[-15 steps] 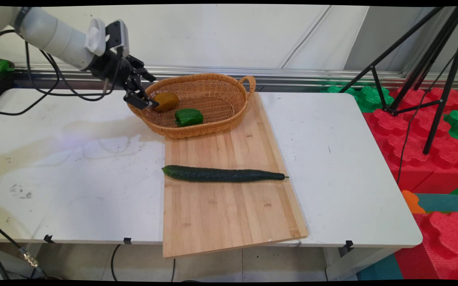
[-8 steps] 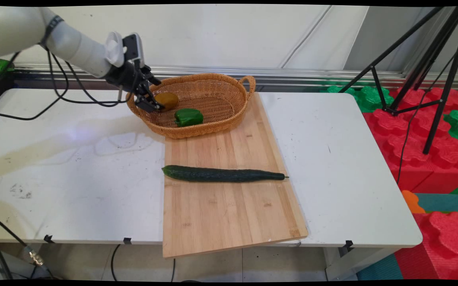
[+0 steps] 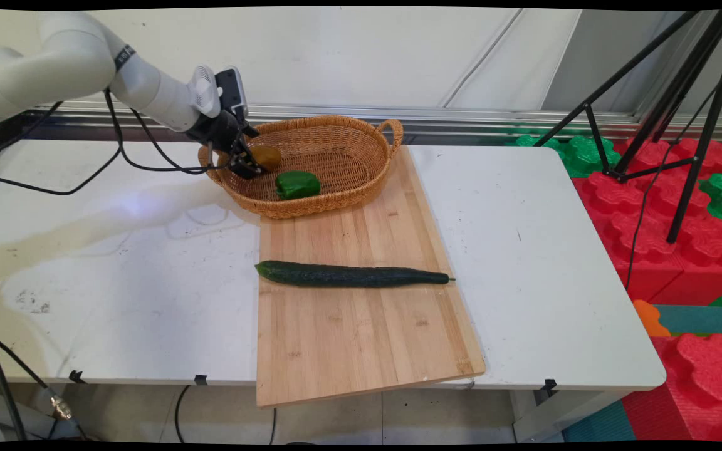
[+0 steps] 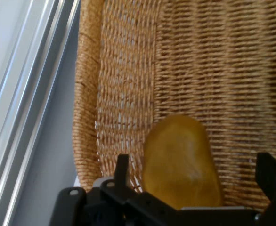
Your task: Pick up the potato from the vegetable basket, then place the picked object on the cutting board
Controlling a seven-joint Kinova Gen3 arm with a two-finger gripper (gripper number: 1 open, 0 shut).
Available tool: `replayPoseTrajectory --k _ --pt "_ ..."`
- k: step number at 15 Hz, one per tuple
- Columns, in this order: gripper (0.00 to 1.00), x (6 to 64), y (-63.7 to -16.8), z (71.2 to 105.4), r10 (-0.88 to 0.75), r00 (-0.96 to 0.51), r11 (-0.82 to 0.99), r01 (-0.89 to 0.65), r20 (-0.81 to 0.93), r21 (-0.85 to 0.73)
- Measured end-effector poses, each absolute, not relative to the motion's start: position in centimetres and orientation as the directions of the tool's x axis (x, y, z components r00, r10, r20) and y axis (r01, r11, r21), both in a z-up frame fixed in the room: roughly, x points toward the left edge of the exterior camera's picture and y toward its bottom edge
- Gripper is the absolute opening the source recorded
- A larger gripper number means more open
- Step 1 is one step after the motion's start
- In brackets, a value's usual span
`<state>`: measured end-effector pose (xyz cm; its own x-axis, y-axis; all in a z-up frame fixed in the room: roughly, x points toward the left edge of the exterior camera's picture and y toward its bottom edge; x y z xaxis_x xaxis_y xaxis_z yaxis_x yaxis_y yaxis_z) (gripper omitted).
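reaching into wicker basket (image 3: 336, 134) with gripper (image 3: 249, 164) jaws wide around yellow-brown potato (image 4: 181, 162), green pepper (image 3: 298, 185) lying just beside.

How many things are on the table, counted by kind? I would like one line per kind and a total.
Vegetables: 3 — cucumber, green pepper, brownish-yellow potato between the open fingers of the gripper
Baskets: 1 — wicker basket
Boards: 1 — wooden cutting board
Total: 5
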<state>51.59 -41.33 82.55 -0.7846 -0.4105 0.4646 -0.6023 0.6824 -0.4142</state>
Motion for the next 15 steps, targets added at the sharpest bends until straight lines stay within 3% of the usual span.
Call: replayPoseTrajectory --k 10,11,15 --pt "1.00 50.7 -43.2 80.1 -0.434 -0.783 0.667 -0.611 0.445 -0.425" --pt "0.00 50.6 -43.3 80.0 -0.435 -0.782 0.667 -0.613 0.447 -0.424" --pt "0.00 50.5 -43.4 79.6 -0.445 -0.773 0.662 -0.624 0.453 -0.415"
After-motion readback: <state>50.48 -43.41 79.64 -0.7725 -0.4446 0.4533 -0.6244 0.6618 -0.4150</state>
